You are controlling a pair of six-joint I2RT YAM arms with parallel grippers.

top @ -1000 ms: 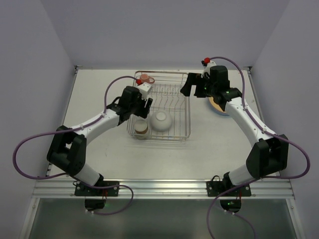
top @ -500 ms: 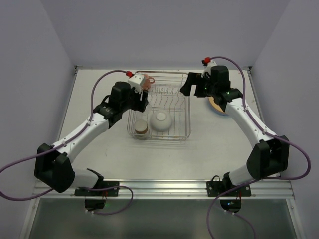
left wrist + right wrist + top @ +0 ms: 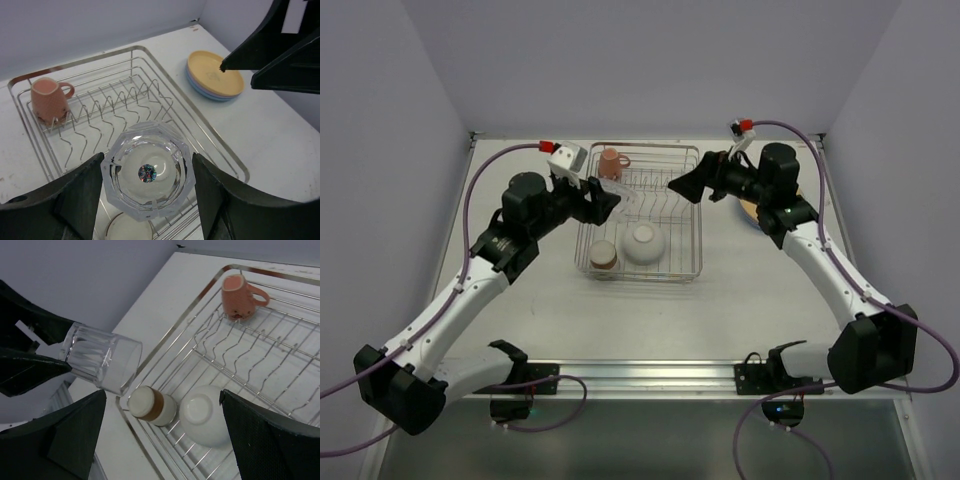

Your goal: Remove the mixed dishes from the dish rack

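My left gripper [image 3: 607,196] is shut on the clear glass [image 3: 623,194] and holds it tilted in the air above the left part of the dish rack [image 3: 692,226]. In the left wrist view the glass [image 3: 147,172] sits between both fingers [image 3: 80,197]. The salmon-pink mug [image 3: 611,160] stands in the rack's far left corner. The white bowl [image 3: 644,243] and the small brown cup [image 3: 603,255] lie at the rack's near end. My right gripper [image 3: 684,186] is open and empty above the rack's far right part. The plates [image 3: 215,75] are stacked on the table right of the rack.
In the right wrist view, the glass [image 3: 102,359] hangs over the rack's left rim, with the cup [image 3: 151,404], bowl [image 3: 205,415] and mug [image 3: 242,295] below. The row of plate tines [image 3: 125,102] stands bare. Walls close the table at back and both sides.
My left gripper has risen out of the rack with the glass and has tilted up. My right gripper has risen a little over the rack.
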